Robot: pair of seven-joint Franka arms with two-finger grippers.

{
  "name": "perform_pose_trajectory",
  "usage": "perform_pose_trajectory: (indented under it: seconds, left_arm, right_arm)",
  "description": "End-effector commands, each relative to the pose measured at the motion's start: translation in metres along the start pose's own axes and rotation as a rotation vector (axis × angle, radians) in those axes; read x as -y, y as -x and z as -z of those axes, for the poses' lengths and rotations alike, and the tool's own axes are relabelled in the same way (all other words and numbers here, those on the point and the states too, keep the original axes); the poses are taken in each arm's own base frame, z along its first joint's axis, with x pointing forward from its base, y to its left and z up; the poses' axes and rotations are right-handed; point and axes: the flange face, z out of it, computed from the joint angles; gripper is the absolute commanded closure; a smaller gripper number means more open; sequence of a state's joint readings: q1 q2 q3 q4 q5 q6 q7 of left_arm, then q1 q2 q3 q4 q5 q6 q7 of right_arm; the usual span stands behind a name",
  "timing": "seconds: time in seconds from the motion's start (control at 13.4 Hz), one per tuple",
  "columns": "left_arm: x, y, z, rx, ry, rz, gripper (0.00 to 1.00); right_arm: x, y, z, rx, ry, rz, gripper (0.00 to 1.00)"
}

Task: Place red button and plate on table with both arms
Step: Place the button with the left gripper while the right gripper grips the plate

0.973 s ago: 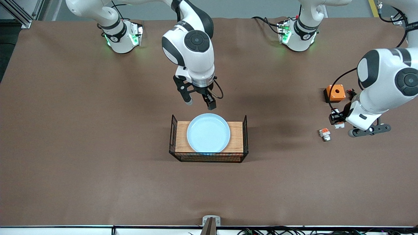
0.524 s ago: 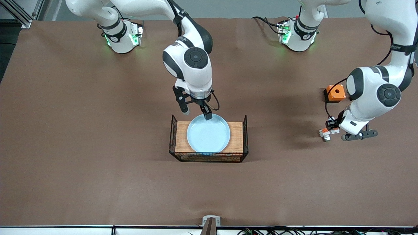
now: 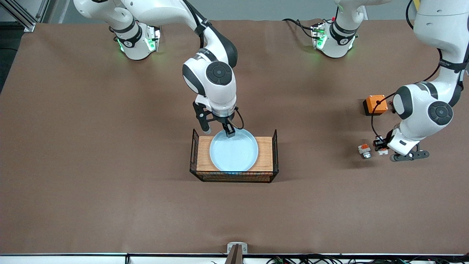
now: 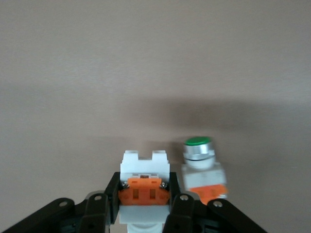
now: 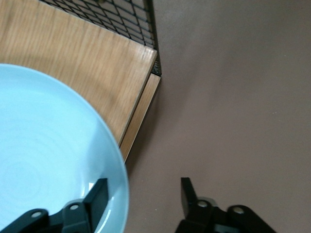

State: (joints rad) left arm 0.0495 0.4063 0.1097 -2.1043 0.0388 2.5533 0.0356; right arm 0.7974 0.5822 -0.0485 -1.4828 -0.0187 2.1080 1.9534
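Front view first: the plate (image 3: 233,149) sits on top of the wooden crate (image 3: 234,172) mid-table (image 3: 110,198). The right gripper (image 3: 218,130) is down at the part of its rim nearest the robots' bases. Toward the left arm's end, the left gripper (image 3: 381,143) is low over the table just beside a lookalike part (image 3: 364,150), with the orange box (image 3: 375,104) farther from the camera.

Left wrist view: the fingers are clamped on the red button's (image 4: 144,187) orange band. I think it's the red one, but its cap end is hidden. A green-capped part (image 4: 203,167) lies right beside it. It's light, rigid plastic, so the mid-body pinch looks fine.

Right wrist view: the jaws are apart and straddle the rim, one finger (image 5: 97,191) inside the plate and the other outside over bare table. The plate looks smooth, stiff and probably slippery. I'd bite deep on the raised rim, since a one-edge grip will want to tip.
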Motion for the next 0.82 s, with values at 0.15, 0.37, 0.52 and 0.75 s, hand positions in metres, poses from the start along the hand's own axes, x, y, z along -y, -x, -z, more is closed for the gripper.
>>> perform_pose_trajectory:
  seconds: [0.15,0.37,0.52,0.75]
  left_arm:
    - [0.017,-0.002,-0.018,-0.030,-0.007,-0.037,0.99]
    - [0.024,-0.002,-0.029,-0.035,-0.010,-0.037,0.94]
    - [0.024,-0.002,-0.029,-0.035,-0.009,-0.035,0.86]
    - [0.026,-0.004,-0.027,-0.039,-0.010,-0.032,0.52]
  right_arm:
    - [0.006,0.004,0.002,-0.001,-0.012,-0.005,0.44]
    - [0.006,0.004,0.001,-0.007,-0.013,0.006,0.55]
    - [0.007,0.006,0.004,-0.004,-0.018,0.035,0.66]
    - [0.008,0.006,0.006,-0.003,-0.023,0.041,0.80]
